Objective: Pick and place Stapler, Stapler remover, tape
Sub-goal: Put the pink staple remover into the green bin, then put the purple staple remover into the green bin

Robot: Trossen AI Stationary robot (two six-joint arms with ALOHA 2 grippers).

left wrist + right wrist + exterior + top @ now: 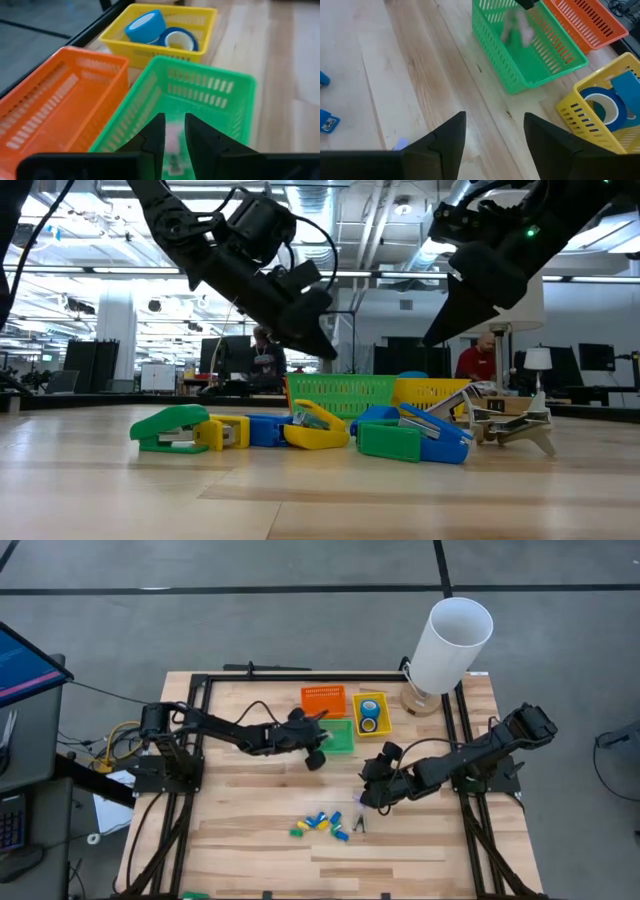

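My left gripper (320, 732) hangs over the green basket (200, 100), its fingers a narrow gap apart. A pale blurred thing (516, 24) shows just below it inside that basket. Two blue rolls of tape (160, 30) lie in the yellow basket (369, 715). Several small coloured staplers (320, 825) lie in a heap on the table, with a metal stapler remover (510, 420) beside them. My right gripper (495, 135) hovers open over bare wood between the heap and the baskets, with nothing between its fingers. My left gripper points slanting down into the green basket from the table's left. The pale thing (174, 137) shows blurred in the gap between its fingers. I cannot tell whether they touch it.
An orange basket (323, 698) stands beside the green one at the far side. A tall white cylinder (452, 640) stands at the far right corner. Bare wood lies along the near edge and left of the stapler heap.
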